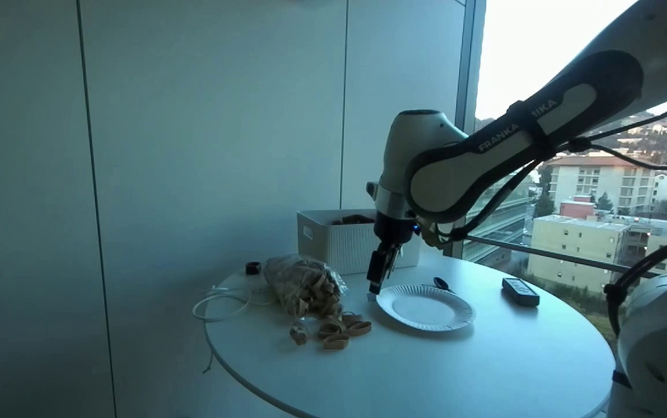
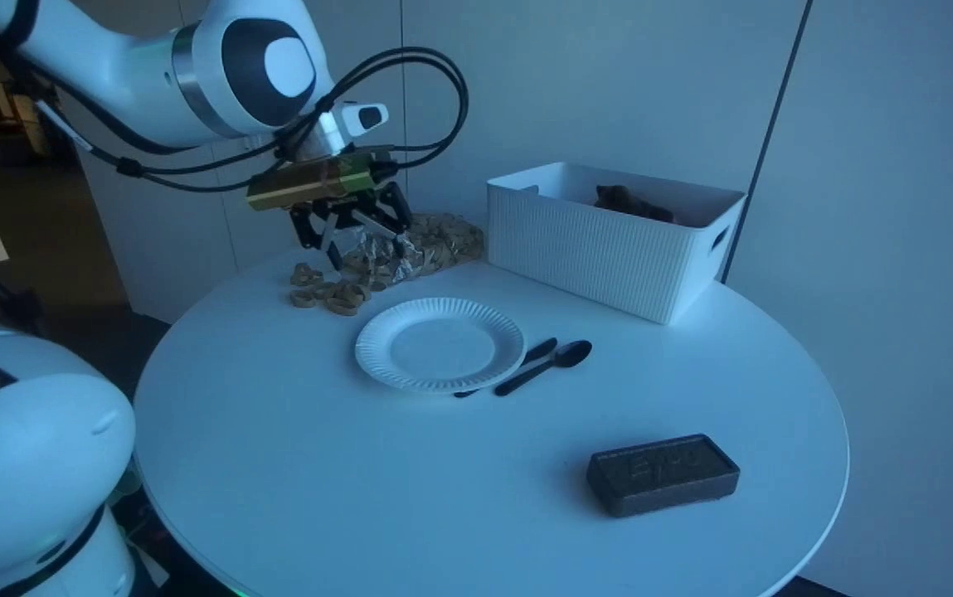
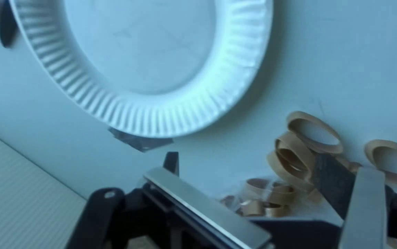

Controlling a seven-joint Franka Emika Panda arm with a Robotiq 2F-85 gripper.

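Fingers (image 3: 334, 183) of the black two-finger gripper (image 2: 367, 254) are spread wide, with nothing seen held between them; the hand is poised above the round white table (image 2: 294, 464), and no contact can be made out. Loose tan loop-shaped bands (image 3: 302, 148) are seen just past one fingertip in the wrist view, beside the clear plastic bag (image 1: 307, 284) in which more are packed, and the round white paper plate (image 2: 440, 347) with the fluted rim is placed near them. A small grey shiny scrap (image 3: 139, 141) is partly covered by that rim; its nature cannot be told. If the fingers are lowered off-line, the thin rim could be bent or tipped, or a band or the bag's film could be snagged, because all are closely grouped. Sideways travel is limited by the tall white ribbed plastic bin (image 2: 584, 249), whose wall could be struck by a low swing. Beyond the plate, a slim black utensil (image 2: 540, 351) is partly hidden by the rim beside a black spoon (image 2: 573, 354), and both could be dragged if the plate is pushed. Most room is offered between the plate and the table's edge, toward the white robot base (image 2: 36, 473); farthest off, a dark block-shaped eraser (image 2: 663, 477) is set well apart.
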